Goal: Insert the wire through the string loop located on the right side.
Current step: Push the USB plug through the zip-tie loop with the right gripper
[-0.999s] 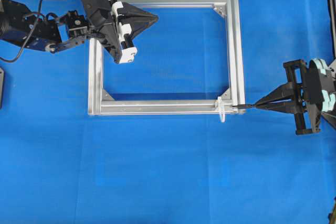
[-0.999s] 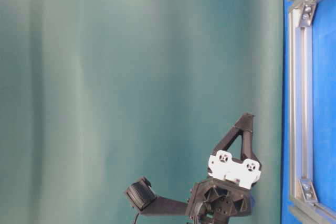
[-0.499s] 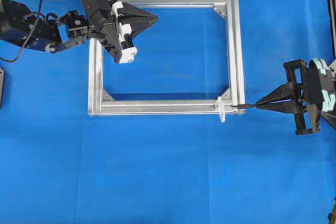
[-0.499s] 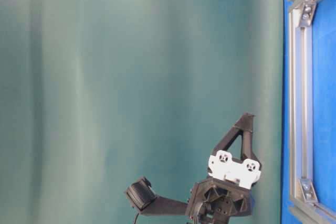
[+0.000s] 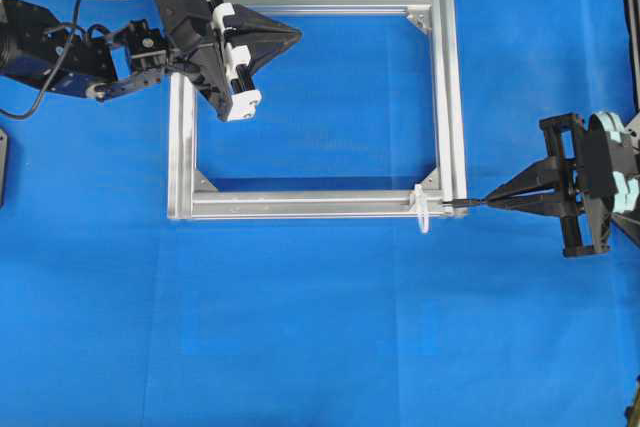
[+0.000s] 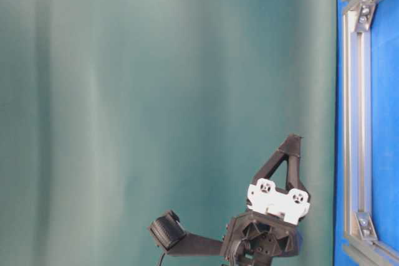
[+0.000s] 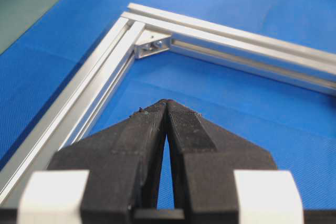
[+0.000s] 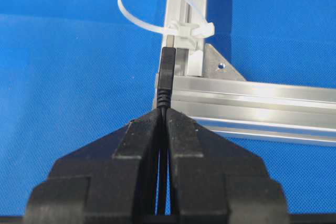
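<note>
My right gripper [image 5: 487,202] [image 8: 165,111] is shut on the wire [image 8: 166,77], whose black plug tip [image 5: 456,203] sticks out ahead of the fingertips. The tip rests at the frame's lower right corner, just short of the white string loop [image 5: 422,209] [image 8: 152,9] tied round the frame's bottom bar. The silver frame [image 5: 300,204] lies flat on the blue cloth. Over the frame's upper left part hangs my left gripper [image 5: 296,37] [image 7: 166,102], shut and holding nothing.
A silver corner bracket [image 8: 220,66] sits just right of the loop in the right wrist view. The left arm [image 5: 60,47] stretches in from the far left. Blue cloth [image 5: 320,327] covers the table round the frame.
</note>
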Tool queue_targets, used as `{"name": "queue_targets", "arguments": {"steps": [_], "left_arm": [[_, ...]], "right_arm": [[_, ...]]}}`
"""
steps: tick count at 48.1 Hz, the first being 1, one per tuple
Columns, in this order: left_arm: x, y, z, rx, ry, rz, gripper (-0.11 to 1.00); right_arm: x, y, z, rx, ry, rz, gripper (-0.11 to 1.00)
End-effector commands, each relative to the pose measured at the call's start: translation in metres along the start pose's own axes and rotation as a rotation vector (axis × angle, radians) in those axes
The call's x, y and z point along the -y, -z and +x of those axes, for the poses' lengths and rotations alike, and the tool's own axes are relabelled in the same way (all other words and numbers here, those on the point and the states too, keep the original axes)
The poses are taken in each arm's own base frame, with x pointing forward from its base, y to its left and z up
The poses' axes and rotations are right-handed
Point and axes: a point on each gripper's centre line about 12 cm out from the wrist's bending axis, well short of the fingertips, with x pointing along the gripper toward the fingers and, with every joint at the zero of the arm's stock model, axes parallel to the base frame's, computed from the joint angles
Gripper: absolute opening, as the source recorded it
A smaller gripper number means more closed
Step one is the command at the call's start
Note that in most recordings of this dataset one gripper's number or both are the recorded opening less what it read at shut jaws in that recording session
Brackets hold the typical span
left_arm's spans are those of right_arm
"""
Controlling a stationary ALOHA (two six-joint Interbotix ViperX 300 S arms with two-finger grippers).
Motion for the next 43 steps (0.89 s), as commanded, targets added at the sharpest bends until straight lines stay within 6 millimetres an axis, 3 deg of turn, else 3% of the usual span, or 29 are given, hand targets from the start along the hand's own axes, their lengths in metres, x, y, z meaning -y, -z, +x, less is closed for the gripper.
{"name": "queue_targets", "arguments": {"steps": [1,43], "left_arm": [[0.002,-0.017,-0.001,0.049,0.006,-0.002,0.00],[0.003,-0.017,-0.001,0.050,0.009,-0.001,0.00]], "right_arm": [[-0.001,-0.009,0.003,0.026,-0.001,0.004,-0.04],[-0.005,-0.029,0.061,0.028,0.008,-0.009,-0.04]]}}
